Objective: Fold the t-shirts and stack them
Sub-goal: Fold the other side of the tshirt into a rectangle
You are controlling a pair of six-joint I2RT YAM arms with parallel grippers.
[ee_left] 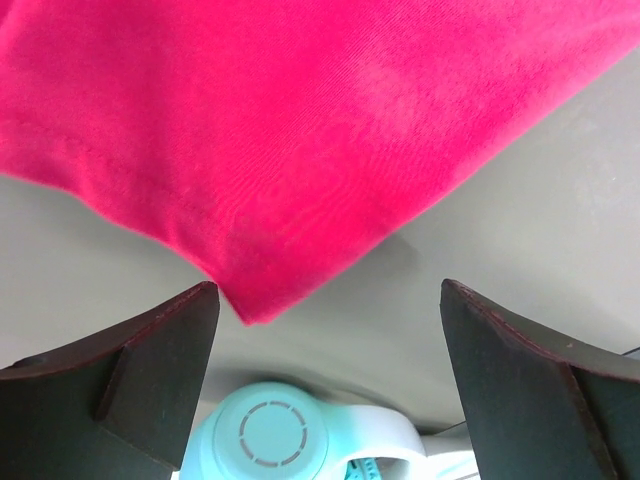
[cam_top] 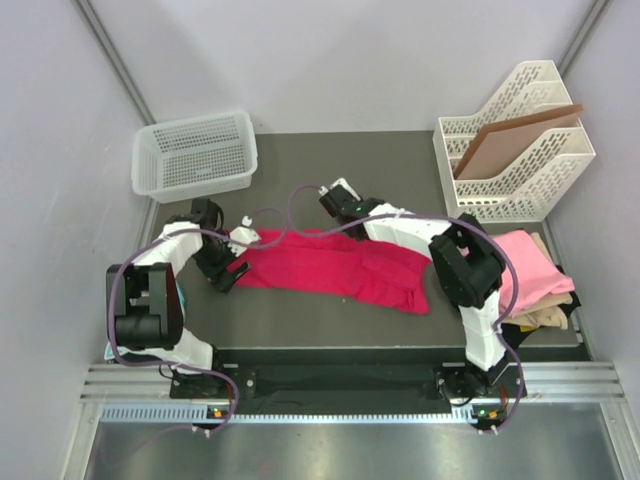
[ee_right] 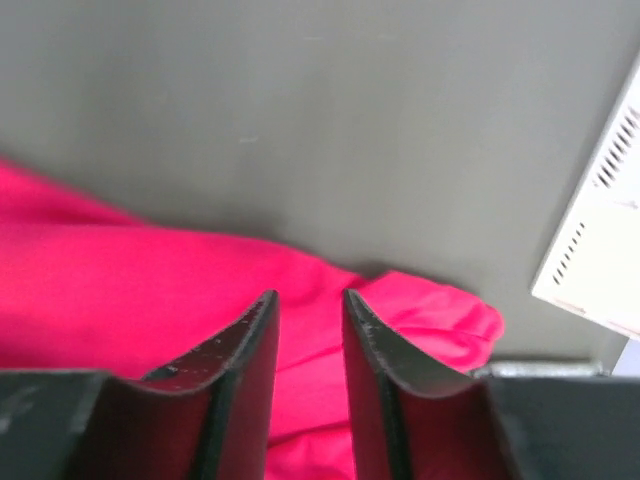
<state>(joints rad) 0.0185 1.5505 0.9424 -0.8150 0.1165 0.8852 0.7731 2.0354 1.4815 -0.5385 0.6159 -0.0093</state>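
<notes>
Holds the left gripper wide apart and empty, a corner of the crimson shirt flat on the table between and ahead of its fingers. Holds the right gripper barely parted, pinching nothing, directly over the same shirt's edge.

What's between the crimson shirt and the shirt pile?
The right arm, in the top view: its elbow stands between the crimson shirt and the pile.

A crimson t-shirt lies rumpled across the dark table, the left gripper at its left end, the right gripper over its far edge. A white basket sits far left; pale shirts lie piled at right.
</notes>
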